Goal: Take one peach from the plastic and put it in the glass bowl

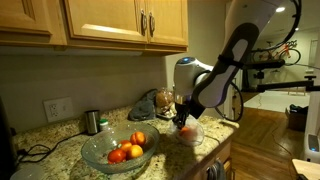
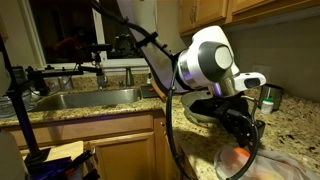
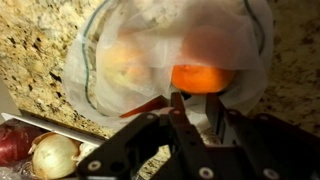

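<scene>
The clear plastic bag (image 3: 100,60) (image 1: 192,135) lies on the granite counter and holds a few peaches; in an exterior view it shows under the arm. One bright orange peach (image 3: 203,77) sits at the bag's mouth, right at my fingertips. My gripper (image 3: 196,100) has its fingers close together, with that peach just beyond their tips. It also shows in both exterior views (image 1: 185,122) (image 2: 243,140). The glass bowl (image 1: 95,155) stands apart from the bag on the counter, with several peaches (image 1: 128,148) in it.
A metal cup (image 1: 92,121) and a crumpled bag (image 1: 146,102) stand at the back of the counter. A red onion (image 3: 14,146) and a yellow onion (image 3: 52,155) lie in a tray beside the plastic bag. A sink (image 2: 85,98) lies along the counter.
</scene>
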